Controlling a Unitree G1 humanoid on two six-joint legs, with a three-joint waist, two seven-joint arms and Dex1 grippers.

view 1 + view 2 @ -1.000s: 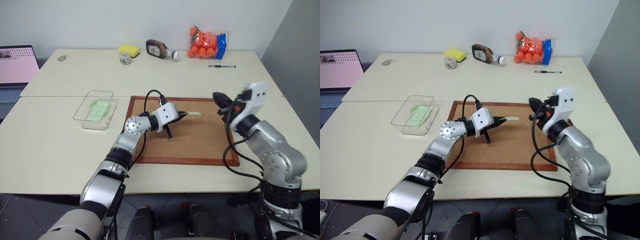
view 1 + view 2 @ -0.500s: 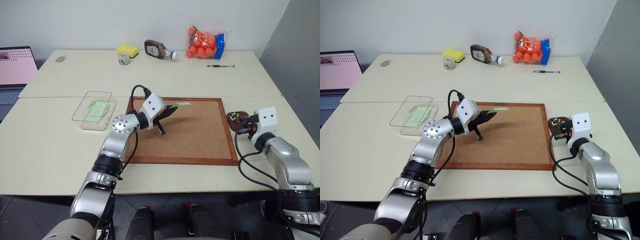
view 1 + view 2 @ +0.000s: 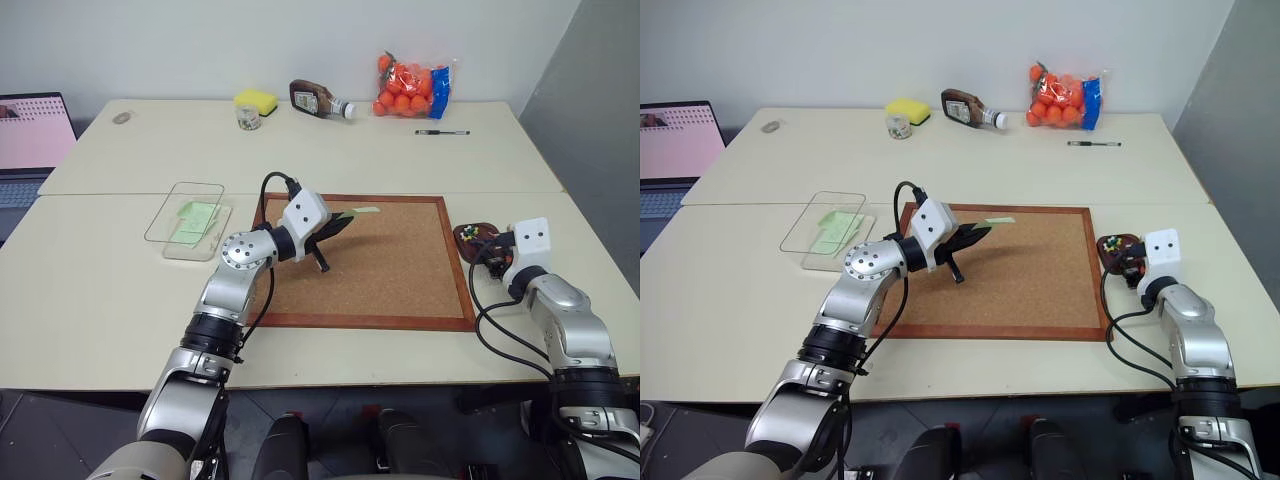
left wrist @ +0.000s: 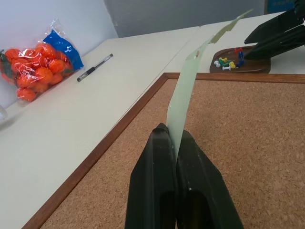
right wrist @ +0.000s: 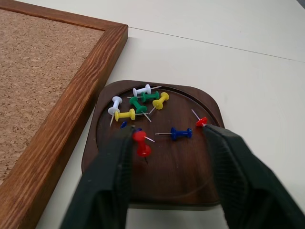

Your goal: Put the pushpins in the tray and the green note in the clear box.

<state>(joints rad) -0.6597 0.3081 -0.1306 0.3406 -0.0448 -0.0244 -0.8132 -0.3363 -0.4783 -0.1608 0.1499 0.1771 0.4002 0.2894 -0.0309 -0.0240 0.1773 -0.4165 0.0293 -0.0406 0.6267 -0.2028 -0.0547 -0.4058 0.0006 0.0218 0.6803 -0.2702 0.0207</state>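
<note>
From the head camera we see our left gripper (image 3: 345, 222) raised over the cork board (image 3: 390, 270), its fingers pressed together on one edge of the green note (image 3: 362, 210), which sticks out flat past the fingertips toward the board's far edge. The clear box (image 3: 193, 224) sits on the table (image 3: 100, 290) left of the board, its lid (image 3: 185, 208) propped over it and more green paper inside. Our right gripper (image 3: 492, 256) is at the tray (image 3: 476, 235), which lies just beside the board's right edge. At the far side of the table are a bag of oranges (image 3: 413, 88), a pen (image 3: 443, 132), a brown bottle (image 3: 318, 99), a yellow sponge (image 3: 258, 100) and a small jar (image 3: 249, 117); a laptop (image 3: 32, 140) is at the far left.

In the left wrist view our two fingers (image 4: 157, 176) pinch the note's lower end, and the strip rises and curves away over the cork. Beyond it we see the tray with coloured pins and the other gripper's fingers over it.

In the right wrist view our fingers (image 5: 107, 176) are spread apart, straddling the near part of the tray. The pushpins (image 5: 147, 114) lie inside: white, green, yellow, blue and two red, one red pin just beside each fingertip.
</note>
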